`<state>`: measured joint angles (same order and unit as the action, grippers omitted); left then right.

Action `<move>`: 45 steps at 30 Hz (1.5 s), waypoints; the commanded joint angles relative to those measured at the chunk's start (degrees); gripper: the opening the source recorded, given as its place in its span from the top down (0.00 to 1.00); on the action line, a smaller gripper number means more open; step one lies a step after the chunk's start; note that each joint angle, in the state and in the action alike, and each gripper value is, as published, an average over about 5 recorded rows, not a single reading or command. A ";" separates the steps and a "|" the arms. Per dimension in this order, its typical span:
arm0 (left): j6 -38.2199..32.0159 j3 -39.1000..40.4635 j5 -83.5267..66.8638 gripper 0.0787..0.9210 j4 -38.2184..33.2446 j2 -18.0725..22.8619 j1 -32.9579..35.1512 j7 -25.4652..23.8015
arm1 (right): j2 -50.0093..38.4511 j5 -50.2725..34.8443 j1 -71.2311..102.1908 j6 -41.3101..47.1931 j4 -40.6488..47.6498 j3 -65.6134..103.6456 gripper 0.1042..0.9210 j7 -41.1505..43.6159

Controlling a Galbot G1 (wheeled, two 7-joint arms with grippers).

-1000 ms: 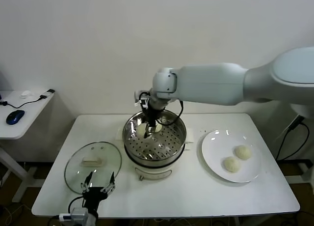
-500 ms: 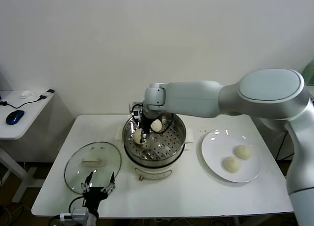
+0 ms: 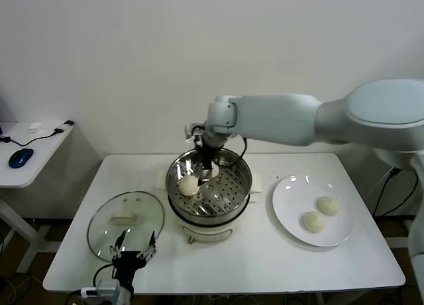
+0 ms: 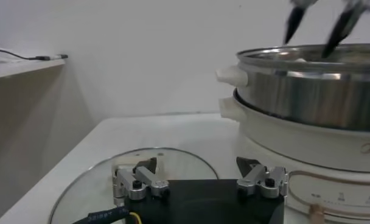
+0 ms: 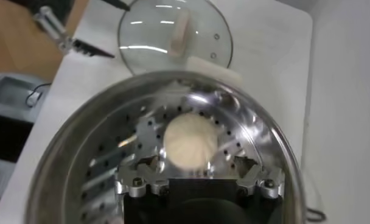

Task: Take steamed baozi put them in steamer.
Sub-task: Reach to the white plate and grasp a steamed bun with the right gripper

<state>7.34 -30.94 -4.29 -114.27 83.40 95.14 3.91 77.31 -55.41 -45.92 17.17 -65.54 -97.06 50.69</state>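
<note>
In the head view, the large round shiny steel steamer (image 3: 209, 185) on its cream-white pot base stands at the centre of the frame on the white counter (image 3: 265, 252). The right hand (image 3: 206, 169) hangs over the basket's far-left part, its fingers apart and gripping nothing. One smooth cream-white steamed baozi (image 3: 189, 185) lies on the perforated floor just below and to the left of that hand, and a second bun (image 3: 212, 170) is partly hidden behind the fingers. Two more cream buns (image 3: 319, 213) rest on the flat white plate (image 3: 291, 192) at the right of the frame, well apart from the hand. The round glass lid (image 3: 126, 216) lies at lower left, with the left hand (image 3: 133, 254) parked just at its near edge, fingers apart and empty. In the left wrist view, the left hand (image 4: 200, 176) sits low over the lid (image 4: 81, 189), and the steamer (image 4: 313, 91) fills the right side of the frame. In the right wrist view, the right hand's open fingertips (image 5: 131, 182) frame a baozi (image 5: 190, 140) at the centre of the frame, lying free on the steamer (image 5: 87, 146) floor.
</note>
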 commanded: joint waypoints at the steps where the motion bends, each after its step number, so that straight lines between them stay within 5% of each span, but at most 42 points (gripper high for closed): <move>1: 0.03 0.01 -0.02 0.12 -0.09 0.05 0.03 -0.03 | -20.52 4.04 -13.13 -7.01 -7.49 -7.36 0.12 12.44; 8: 0.11 -0.15 -0.15 0.12 -0.24 0.13 -0.13 -0.01 | -36.53 17.41 -11.01 -8.94 -15.24 -14.14 0.12 11.10; 16: 0.19 -0.67 -0.11 0.12 -0.32 0.87 -0.20 0.08 | -43.47 29.41 4.02 -7.95 -12.95 -8.50 0.12 7.55; 30: -0.25 -1.02 0.32 0.12 -0.14 1.31 0.94 0.27 | -42.11 38.09 27.00 -4.67 -3.74 12.02 0.12 1.59; 45: -0.53 -1.44 0.29 0.12 -0.31 0.94 1.81 0.52 | -38.13 37.95 32.04 -2.98 -0.40 16.44 0.16 -0.60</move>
<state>6.82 -32.30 -3.92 -114.71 84.41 97.00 4.43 38.79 -19.21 -19.00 13.53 -67.85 -84.66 51.43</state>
